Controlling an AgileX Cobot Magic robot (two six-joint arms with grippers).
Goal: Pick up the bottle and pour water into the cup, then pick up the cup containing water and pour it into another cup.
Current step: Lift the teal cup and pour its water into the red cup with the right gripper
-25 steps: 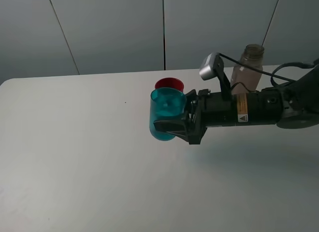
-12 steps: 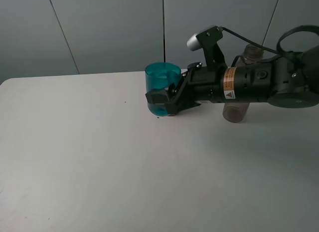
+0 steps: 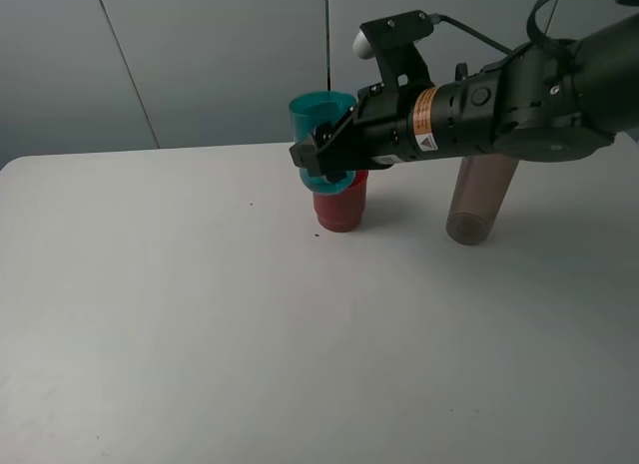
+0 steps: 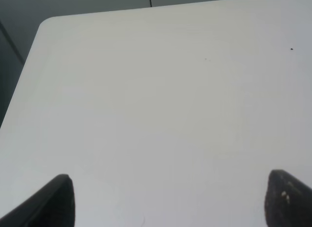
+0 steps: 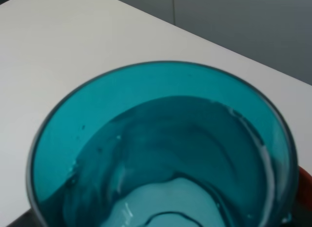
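Backdrop: grey panelled wall point(image 3: 200, 65) behind a white table point(image 3: 180, 334).
Table edges: the far edge runs along the wall, close behind the cups at their 12 o'clock. A rounded corner sits at 9 o'clock in the high view.
Open room: table surface stretches wide from 6 through 9 o'clock of the cups. The right side holds the arm and bottle.
Right arm point(image 3: 519, 110): reaches in from 3 o'clock, well above the table, roughly level, with a camera on a bracket on top.
Bottle point(image 3: 479, 200): smoky grey, upright on the table at 3 o'clock of the red cup and apart from it. Its upper part is hidden behind the arm.
Right gripper point(image 3: 327, 157): pinching the teal cup's wall, holding it off the table.
Teal cup point(image 3: 319, 113): near upright, mouth up. Its base overlaps the red cup's rim in the high view. The right wrist view shows clear liquid low inside point(image 5: 165, 154).
Red cup point(image 3: 339, 207): standing on the table below and behind the teal cup, toward the wall. Contents can't be seen.
Left gripper point(image 4: 170, 200): spread wide, fingertips point(image 4: 58, 200) far apart over the table surface, nothing between them.
Speck point(image 3: 252, 205): small dark dot on the table at 9 o'clock of the red cup.
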